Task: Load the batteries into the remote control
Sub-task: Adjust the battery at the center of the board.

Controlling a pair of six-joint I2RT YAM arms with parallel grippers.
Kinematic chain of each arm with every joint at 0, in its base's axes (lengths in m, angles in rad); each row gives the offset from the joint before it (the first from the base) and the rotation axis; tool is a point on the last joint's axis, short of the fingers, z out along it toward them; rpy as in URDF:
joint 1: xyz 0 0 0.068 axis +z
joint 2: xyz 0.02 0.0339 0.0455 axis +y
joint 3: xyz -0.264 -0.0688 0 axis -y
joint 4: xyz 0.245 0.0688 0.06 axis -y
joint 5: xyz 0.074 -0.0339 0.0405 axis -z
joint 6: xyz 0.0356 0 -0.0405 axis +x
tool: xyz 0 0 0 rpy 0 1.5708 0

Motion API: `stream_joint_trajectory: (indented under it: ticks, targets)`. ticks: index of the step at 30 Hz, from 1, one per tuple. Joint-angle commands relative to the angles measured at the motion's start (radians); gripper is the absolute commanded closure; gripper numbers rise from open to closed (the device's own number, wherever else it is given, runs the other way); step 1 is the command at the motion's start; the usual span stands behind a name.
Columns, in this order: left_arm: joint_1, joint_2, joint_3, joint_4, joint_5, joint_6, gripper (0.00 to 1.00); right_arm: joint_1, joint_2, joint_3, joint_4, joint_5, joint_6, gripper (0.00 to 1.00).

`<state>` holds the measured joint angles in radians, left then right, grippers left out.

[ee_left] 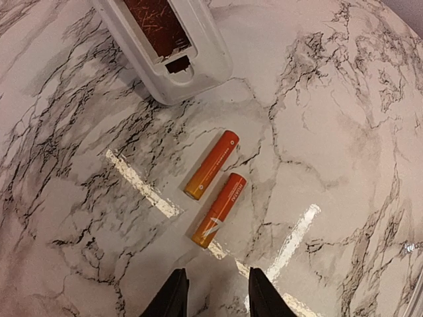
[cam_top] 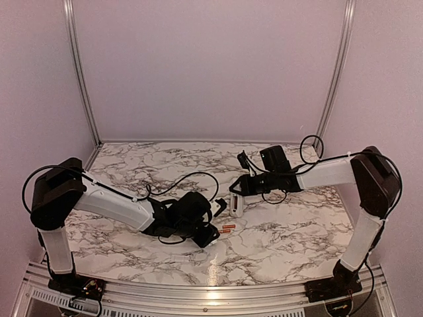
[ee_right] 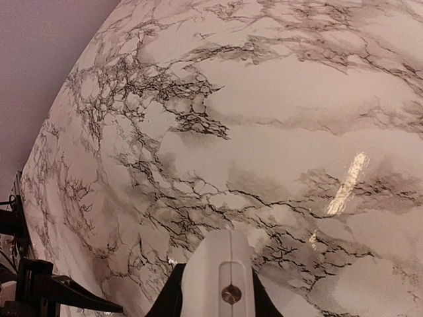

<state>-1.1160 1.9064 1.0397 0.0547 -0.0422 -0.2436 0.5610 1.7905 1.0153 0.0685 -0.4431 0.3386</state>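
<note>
The white remote control (ee_left: 165, 46) lies back up on the marble table, its battery recess open. In the top view the remote control (cam_top: 236, 206) sits mid-table. My right gripper (ee_right: 218, 290) is shut on one end of it, the white casing (ee_right: 218, 264) filling the gap between the fingers. The two orange-red batteries (ee_left: 215, 188) lie side by side on the table just short of the remote; from above the batteries (cam_top: 227, 228) look like small orange marks. My left gripper (ee_left: 218, 294) hovers just left of them, open, nothing between its black fingers (ee_left: 173, 297).
Black cables (cam_top: 192, 178) loop over the table behind the left arm. A small black and white part (cam_top: 220, 206) of my left gripper shows left of the remote. Lilac walls with metal posts (cam_top: 79, 72) close in the back and sides. A metal rail (cam_top: 211, 297) runs along the near edge.
</note>
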Motion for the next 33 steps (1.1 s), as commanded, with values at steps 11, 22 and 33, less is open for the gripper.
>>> stream_joint_trajectory:
  ticks: [11, 22, 33]
  targets:
    - [-0.009, 0.104, 0.072, 0.013, -0.071, -0.056, 0.67, 0.034, -0.023, -0.090, -0.006, -0.018, -0.010, 1.00]
    - [0.014, 0.137, 0.097, 0.009, -0.127, -0.078, 0.69, 0.064, -0.074, -0.191, 0.041, -0.054, 0.046, 1.00]
    - [0.043, 0.144, 0.099, 0.033, -0.102, -0.062, 0.67, 0.113, -0.069, -0.219, 0.109, -0.076, 0.123, 1.00]
